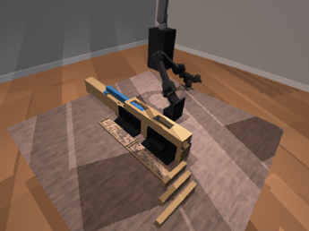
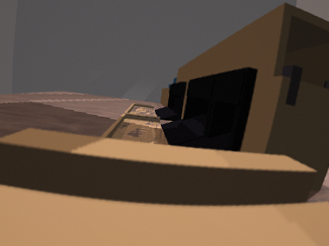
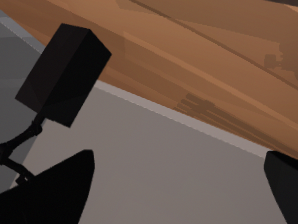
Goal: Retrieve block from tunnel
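- Our arm rises from its base, bent at the elbow above it.
- Our forearm slopes down beyond the base.
- Our gripper hangs beyond the base, fingers spread wide.

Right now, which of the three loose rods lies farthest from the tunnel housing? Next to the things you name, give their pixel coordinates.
The rod (image 1: 176,205) nearest the bottom of the top view; the other two lie between it and the housing (image 1: 184,131) (image 2: 297,130).
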{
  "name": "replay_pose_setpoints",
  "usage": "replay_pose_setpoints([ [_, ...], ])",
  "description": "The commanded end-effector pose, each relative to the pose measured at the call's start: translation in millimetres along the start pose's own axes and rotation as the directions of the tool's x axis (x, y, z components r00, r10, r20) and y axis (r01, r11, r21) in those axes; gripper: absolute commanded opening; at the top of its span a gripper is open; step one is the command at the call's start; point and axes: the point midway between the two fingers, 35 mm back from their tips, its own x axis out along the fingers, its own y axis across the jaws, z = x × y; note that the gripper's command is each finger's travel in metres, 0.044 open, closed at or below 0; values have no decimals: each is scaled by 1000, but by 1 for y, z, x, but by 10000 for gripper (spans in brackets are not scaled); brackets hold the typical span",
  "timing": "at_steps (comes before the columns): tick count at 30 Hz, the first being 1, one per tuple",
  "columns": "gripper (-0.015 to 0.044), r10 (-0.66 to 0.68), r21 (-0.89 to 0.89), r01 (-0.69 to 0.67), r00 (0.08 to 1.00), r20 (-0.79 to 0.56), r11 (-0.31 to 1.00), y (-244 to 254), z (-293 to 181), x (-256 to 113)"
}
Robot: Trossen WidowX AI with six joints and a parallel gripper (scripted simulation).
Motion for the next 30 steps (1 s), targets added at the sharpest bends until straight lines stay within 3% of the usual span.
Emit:
replay_pose_setpoints([
  [1,426,0,0,0,1000,0,1000,0,0,0],
  [8,440,-12,77,13,1000,-5,997,-12,-3,-5],
  [12,440,-103,38,103,994,17,994,-51,2,-24],
  [22,440,-236,227,232,972,-8,946,-99,0,-53],
  [30,440,-371,453,353,927,-51,819,-151,2,-103],
])
